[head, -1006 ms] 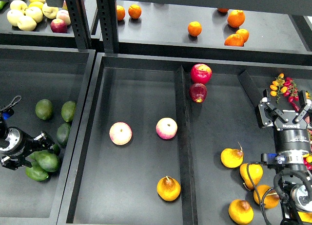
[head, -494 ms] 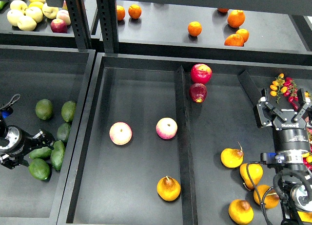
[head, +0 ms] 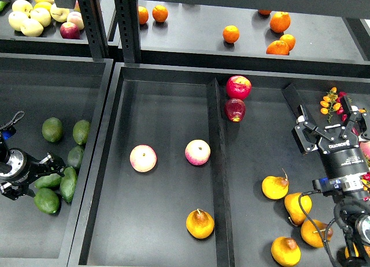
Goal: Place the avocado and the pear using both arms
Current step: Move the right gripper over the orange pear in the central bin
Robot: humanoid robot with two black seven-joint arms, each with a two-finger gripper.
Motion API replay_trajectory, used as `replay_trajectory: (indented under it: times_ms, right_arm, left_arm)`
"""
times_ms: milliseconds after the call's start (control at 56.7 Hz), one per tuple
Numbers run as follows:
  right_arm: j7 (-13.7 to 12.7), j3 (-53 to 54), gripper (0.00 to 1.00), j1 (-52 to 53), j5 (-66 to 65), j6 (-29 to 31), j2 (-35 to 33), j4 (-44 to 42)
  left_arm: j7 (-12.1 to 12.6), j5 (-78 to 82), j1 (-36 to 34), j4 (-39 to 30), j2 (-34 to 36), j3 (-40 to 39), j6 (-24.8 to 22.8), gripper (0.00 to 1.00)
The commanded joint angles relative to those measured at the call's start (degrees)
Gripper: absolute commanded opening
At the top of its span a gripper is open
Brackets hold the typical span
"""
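Several dark green avocados lie in the left tray (head: 34,88), among them one (head: 52,129) at the back and one (head: 50,181) right at my left gripper (head: 40,175). That gripper is low in the tray with its fingers spread on either side of this avocado. An orange-yellow pear (head: 200,223) lies in the middle tray (head: 167,105) near the front. More pears lie in the right tray. My right gripper (head: 329,129) hovers open and empty above the right tray, behind the pears.
Two pink-yellow apples (head: 143,158) (head: 197,152) lie in the middle tray. Two red apples (head: 238,86) sit beyond the divider (head: 215,163). A bunch of small red and orange fruit (head: 338,105) lies by the right gripper. Oranges (head: 230,33) and pale apples (head: 34,15) are on the back shelf.
My left gripper drew back to the left and nudged the front avocados into new positions. My right gripper shifted a little left and tilted.
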Motion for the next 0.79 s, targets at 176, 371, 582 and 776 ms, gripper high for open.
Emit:
replay_trajectory:
  times_ms: [176, 371, 582, 776]
  right_arm:
    - [-5.6, -16.7, 1.00, 10.7, -0.1, 0.8, -10.1, 0.0]
    - [-5.6, -31.9, 1.00, 20.2, 0.0, 2.4, -13.6, -0.1]
    - [-5.6, -51.3, 1.00, 31.1, 0.0, 3.9, -13.6, 0.0]
    - [-5.6, -62.9, 1.00, 38.6, 0.2, 3.9, -11.4, 0.1]
  left_arm:
    - [0.0, 0.0, 0.1, 0.0, -0.4, -0.2, 0.0, 0.96]
    - [0.0, 0.0, 0.1, 0.0, -0.5, -0.3, 0.0, 0.96]
    - [0.0, 0.0, 0.1, 0.0, -1.6, -0.4, 0.0, 0.96]
    - [0.0, 0.0, 0.0, 0.0, -2.1, -0.8, 0.0, 0.96]
